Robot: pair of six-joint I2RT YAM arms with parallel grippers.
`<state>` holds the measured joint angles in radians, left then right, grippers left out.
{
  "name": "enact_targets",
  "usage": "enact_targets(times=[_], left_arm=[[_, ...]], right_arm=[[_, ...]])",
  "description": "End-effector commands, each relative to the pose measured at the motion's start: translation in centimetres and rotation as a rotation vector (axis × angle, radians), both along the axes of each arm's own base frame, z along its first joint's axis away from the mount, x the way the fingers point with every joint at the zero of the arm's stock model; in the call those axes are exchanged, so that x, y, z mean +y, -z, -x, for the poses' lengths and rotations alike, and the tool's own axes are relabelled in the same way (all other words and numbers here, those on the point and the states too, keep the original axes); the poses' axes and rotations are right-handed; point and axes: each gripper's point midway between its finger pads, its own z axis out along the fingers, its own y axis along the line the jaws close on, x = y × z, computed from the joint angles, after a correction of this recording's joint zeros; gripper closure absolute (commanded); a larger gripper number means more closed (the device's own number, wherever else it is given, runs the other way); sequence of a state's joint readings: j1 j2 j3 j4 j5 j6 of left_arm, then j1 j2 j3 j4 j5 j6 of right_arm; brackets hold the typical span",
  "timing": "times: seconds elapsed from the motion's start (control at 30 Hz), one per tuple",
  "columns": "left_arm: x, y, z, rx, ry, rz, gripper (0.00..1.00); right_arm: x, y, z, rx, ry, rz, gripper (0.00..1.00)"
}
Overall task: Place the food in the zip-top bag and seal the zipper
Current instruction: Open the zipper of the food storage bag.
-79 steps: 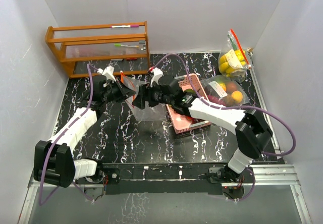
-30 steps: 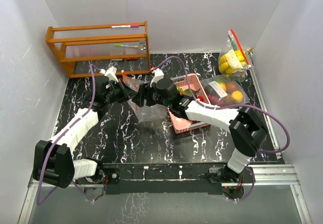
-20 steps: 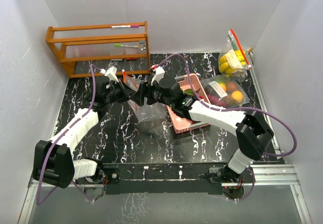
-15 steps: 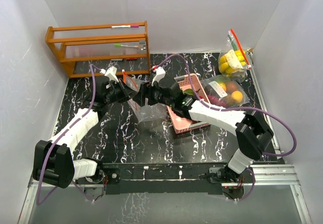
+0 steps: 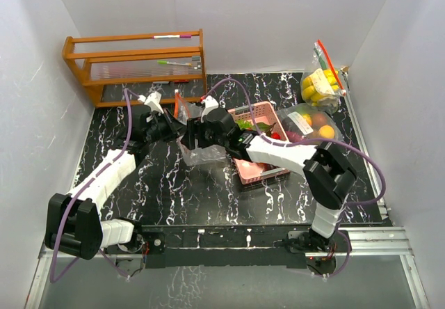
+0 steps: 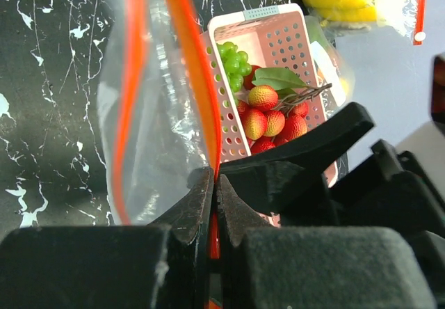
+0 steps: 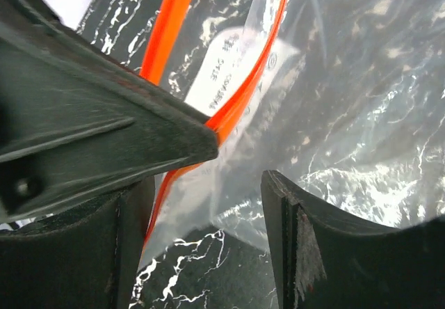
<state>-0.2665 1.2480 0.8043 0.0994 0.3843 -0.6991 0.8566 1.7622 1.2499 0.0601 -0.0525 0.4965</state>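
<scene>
Top external view: the left pincer (image 5: 174,123) is shut tight on the orange zipper rim (image 5: 181,105) of the clear zip-top bag (image 5: 203,152). The bag stands on the black marbled bench (image 5: 174,197) between the arms, and no food shows inside it. The right pincer (image 5: 189,133) is at the same rim with its fingers apart. The food (image 5: 252,124) lies in the pink tray (image 5: 261,172) just right of the bag. The right forearm stretches across the tray and would likely block any reach for the food. Two filled bags (image 5: 311,124) sit near the bench's far right, and a wooden rack (image 5: 135,62) stands well apart at far left.

Left wrist view: the orange rim runs straight into the closed jaws. Green grapes (image 6: 233,62) and red-yellow berries (image 6: 268,117) rest in the tray behind the film. One black finger of the right arm crosses close in front, so the two pincers may knock together.

Right wrist view: the spread fingers (image 7: 295,250) straddle both orange strips. If they close on both, the mouth would probably pinch shut. A hard pull could drag the slick film out of the left grip and let the bag slump.
</scene>
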Motion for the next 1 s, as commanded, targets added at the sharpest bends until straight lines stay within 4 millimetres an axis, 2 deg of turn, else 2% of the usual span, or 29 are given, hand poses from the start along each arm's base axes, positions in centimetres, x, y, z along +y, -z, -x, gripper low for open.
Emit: enact_targets(times=[0.0, 0.2, 0.23, 0.3, 0.37, 0.4, 0.5, 0.53, 0.6, 0.63, 0.77, 0.87, 0.9, 0.97], left_arm=[[-0.8, -3.0, 0.3, -0.062, 0.040, 0.031, 1.00], [-0.9, -3.2, 0.6, -0.061, 0.051, 0.030, 1.00], [-1.0, -3.2, 0.6, -0.059, 0.053, 0.030, 1.00], [-1.0, -3.3, 0.7, -0.059, 0.056, 0.031, 1.00], [-0.9, -3.4, 0.6, -0.058, 0.056, 0.022, 1.00], [-0.8, -3.5, 0.6, -0.061, 0.055, 0.009, 0.96], [-0.7, -5.4, 0.3, -0.086, 0.069, -0.019, 0.68], [-0.8, -6.3, 0.2, -0.101, 0.079, -0.025, 0.53], [-0.9, -8.1, 0.2, -0.128, 0.097, -0.032, 0.11], [-1.0, -9.0, 0.2, -0.140, 0.108, -0.028, 0.04], [-1.2, -11.0, 0.6, -0.138, 0.121, -0.003, 0.03], [-0.7, -11.4, 1.3, -0.119, 0.106, -0.009, 0.03], [-0.6, -11.4, 1.6, -0.109, 0.103, -0.010, 0.04], [-0.3, -10.5, 2.2, -0.062, 0.075, -0.002, 0.16]], right_arm=[[0.9, -2.1, -1.8, -0.064, 0.027, -0.040, 0.38], [-0.3, -2.8, -2.5, -0.129, 0.078, -0.025, 0.60], [-0.5, -2.6, -2.6, -0.140, 0.086, -0.022, 0.67], [-1.3, -3.9, -2.4, -0.179, 0.100, -0.040, 0.75], [-1.9, -4.1, -2.2, -0.195, 0.107, -0.038, 0.89], [-2.2, -4.0, -2.2, -0.198, 0.115, -0.033, 0.92], [-3.3, -3.9, -1.8, -0.205, 0.134, -0.021, 0.92], [-3.6, -3.8, -1.7, -0.208, 0.142, -0.019, 0.92], [-4.1, -4.1, -1.5, -0.217, 0.150, -0.023, 0.92], [-4.4, -4.4, -1.4, -0.223, 0.156, -0.026, 0.92], [-5.4, -5.3, -1.4, -0.258, 0.185, -0.024, 0.92], [-5.9, -6.0, -1.7, -0.286, 0.204, -0.016, 0.92], [-6.0, -6.1, -1.8, -0.293, 0.208, -0.011, 0.92], [-6.0, -6.5, -2.0, -0.302, 0.212, -0.012, 0.92]])
